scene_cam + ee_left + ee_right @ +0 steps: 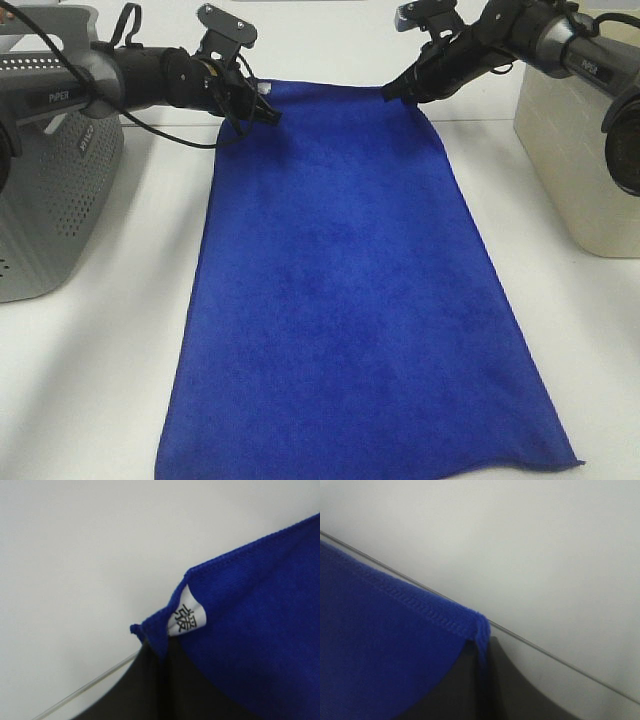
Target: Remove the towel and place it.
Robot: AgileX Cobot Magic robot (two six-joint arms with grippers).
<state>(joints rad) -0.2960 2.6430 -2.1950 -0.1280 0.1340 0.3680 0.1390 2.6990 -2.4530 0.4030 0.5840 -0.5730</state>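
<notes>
The royal-blue towel [350,300] lies spread lengthwise on the white table, its near edge at the front of the exterior view. My left gripper [270,113] is shut on the towel's far left corner, where the small whitish tag [186,616] shows beside the pinched cloth [240,630]. My right gripper [392,95] is shut on the far right corner; the stitched edge [425,607] folds between its dark fingers [515,690]. Both far corners are held slightly above the table.
A grey perforated basket [50,200] stands at the left edge. A cream container [580,160] stands at the right. White table [130,330] shows on both sides of the towel.
</notes>
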